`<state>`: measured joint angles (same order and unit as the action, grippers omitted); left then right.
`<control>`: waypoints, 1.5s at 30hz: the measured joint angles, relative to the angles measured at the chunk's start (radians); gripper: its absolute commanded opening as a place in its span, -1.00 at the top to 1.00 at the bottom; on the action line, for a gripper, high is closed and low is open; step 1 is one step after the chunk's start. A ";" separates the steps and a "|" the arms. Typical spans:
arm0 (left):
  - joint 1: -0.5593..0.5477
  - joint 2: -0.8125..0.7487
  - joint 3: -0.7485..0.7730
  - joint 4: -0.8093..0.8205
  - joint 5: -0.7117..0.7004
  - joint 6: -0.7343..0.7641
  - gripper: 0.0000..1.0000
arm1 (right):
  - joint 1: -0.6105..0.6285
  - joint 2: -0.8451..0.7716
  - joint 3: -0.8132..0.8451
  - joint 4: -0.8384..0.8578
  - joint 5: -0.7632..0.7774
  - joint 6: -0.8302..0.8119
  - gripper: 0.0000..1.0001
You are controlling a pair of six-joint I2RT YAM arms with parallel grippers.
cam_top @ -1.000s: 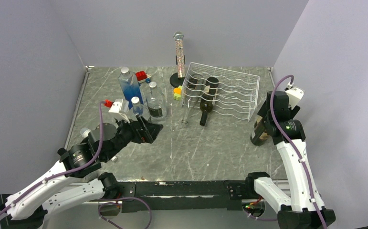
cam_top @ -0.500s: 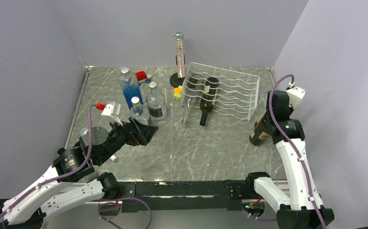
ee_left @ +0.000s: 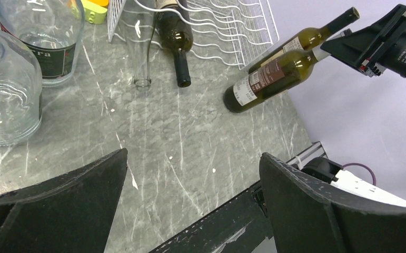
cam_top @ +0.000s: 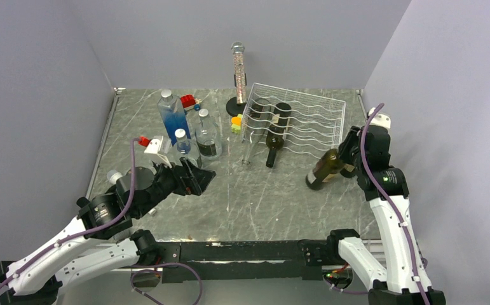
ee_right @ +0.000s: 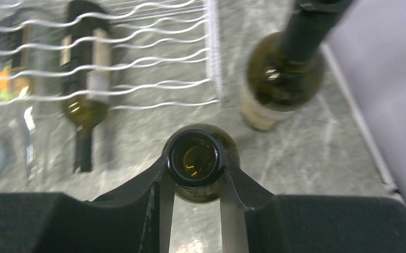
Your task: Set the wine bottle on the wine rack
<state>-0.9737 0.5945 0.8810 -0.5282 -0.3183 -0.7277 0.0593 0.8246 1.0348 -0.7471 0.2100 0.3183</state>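
At the right side of the table (cam_top: 261, 203), the right gripper (ee_right: 195, 166) is closed on the neck of the wine bottle (cam_top: 323, 171), one finger on each side just below the open mouth, as the right wrist view shows. The bottle is green with a pale label and hangs tilted, its neck up toward the arm and its base down toward the middle of the table. Whether the base touches the surface cannot be told. It lies just off the near right corner of the rack (cam_top: 312, 127) and is in none of the cradles. A second green bottle (ee_left: 295, 45) stands on the table behind it, close to the rack's right side. The rack is white wire, set at the far right of the table. A dark bottle (cam_top: 274, 135) lies in one of its left cradles, with the neck sticking out over the near edge. An empty clear bottle (ee_left: 141, 63) lies in the cradle to the left of the dark one. On the left side of the table, the left gripper (ee_left: 192, 158) hovers with its fingers spread wide and nothing between them. Just beyond it stand a round clear bottle (ee_left: 6, 100), a clear bottle with a dark label (ee_left: 58, 42) and a tall bottle of blue liquid (cam_top: 172, 115). A glitter tube (cam_top: 238, 70) stands upright at the far edge.
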 measured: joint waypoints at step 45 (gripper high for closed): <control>0.000 0.186 -0.150 0.315 0.344 0.115 -0.99 | 0.285 0.175 -0.013 0.336 -0.894 0.127 1.00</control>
<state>-0.9737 0.7807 0.7315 -0.2134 0.0261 -0.6125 0.3443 1.0000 1.0222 -0.4110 -0.6842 0.4458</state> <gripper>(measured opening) 0.994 0.344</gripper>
